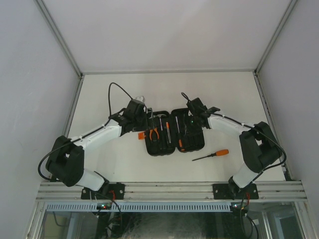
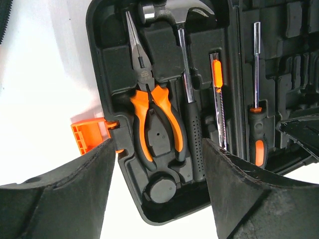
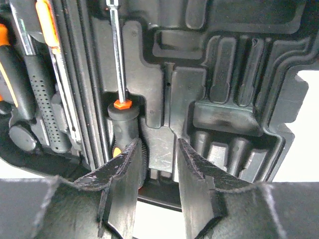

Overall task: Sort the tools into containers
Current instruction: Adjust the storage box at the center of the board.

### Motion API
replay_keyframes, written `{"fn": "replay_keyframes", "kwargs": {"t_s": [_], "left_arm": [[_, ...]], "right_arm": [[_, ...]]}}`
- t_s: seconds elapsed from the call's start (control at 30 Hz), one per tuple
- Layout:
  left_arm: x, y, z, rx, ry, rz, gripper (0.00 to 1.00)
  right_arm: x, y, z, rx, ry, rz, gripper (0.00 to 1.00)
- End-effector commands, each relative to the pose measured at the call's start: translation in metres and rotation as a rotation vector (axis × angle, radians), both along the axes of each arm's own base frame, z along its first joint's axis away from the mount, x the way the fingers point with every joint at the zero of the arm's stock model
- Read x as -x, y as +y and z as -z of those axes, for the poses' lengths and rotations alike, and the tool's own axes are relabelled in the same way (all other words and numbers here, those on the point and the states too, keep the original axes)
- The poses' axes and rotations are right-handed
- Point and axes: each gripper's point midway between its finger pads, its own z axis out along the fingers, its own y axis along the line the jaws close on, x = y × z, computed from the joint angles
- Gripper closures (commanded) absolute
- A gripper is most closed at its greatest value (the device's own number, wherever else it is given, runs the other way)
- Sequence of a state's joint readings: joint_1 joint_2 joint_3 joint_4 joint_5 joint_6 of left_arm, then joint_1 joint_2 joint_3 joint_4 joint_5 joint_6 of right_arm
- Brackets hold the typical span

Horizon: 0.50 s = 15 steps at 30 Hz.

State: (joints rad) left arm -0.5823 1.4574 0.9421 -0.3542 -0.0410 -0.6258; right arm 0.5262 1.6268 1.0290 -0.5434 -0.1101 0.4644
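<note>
The black tool case [image 1: 193, 143] lies open in the middle of the table. Its left half holds orange-handled pliers [image 2: 152, 119], a hammer [image 2: 185, 74] and a thin orange-and-steel tool [image 2: 218, 99]. A black-handled screwdriver [image 3: 123, 122] sits in a slot by the hinge. My left gripper [image 2: 159, 144] hovers wide open over the pliers' handles, holding nothing. My right gripper [image 3: 158, 144] stands over the right half with a narrow gap and only the case floor between its fingers. Its left fingertip [image 3: 130, 152] overlaps the screwdriver's handle. An orange-handled screwdriver [image 1: 212, 155] lies loose on the table.
The case's orange latch [image 2: 89, 137] sticks out at its left edge. Empty moulded slots [image 3: 234, 94] fill the right half. White walls [image 1: 164, 35] enclose the table, and both arms reach in from the near rail [image 1: 169, 189].
</note>
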Motion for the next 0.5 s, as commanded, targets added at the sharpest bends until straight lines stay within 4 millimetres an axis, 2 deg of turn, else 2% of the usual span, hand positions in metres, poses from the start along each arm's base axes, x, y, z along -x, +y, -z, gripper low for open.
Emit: {"fn": "replay_keyframes", "kwargs": {"t_s": [0.0, 0.27, 0.37, 0.47], "left_arm": [[-0.013, -0.009, -0.019, 0.041, -0.045, 0.010, 0.26], [-0.017, -0.005, -0.026, 0.044, -0.055, -0.001, 0.27], [-0.017, -0.003, -0.028, 0.047, -0.058, -0.006, 0.27], [-0.017, -0.002, -0.028, 0.046, -0.058, -0.008, 0.27]], "right_arm": [[0.000, 0.005, 0.004, -0.013, 0.012, 0.007, 0.66], [0.027, 0.024, 0.020, -0.042, 0.111, -0.084, 0.66], [0.037, 0.036, 0.020, -0.080, 0.137, -0.112, 0.66], [0.037, 0.040, 0.015, -0.095, 0.111, -0.120, 0.66]]}}
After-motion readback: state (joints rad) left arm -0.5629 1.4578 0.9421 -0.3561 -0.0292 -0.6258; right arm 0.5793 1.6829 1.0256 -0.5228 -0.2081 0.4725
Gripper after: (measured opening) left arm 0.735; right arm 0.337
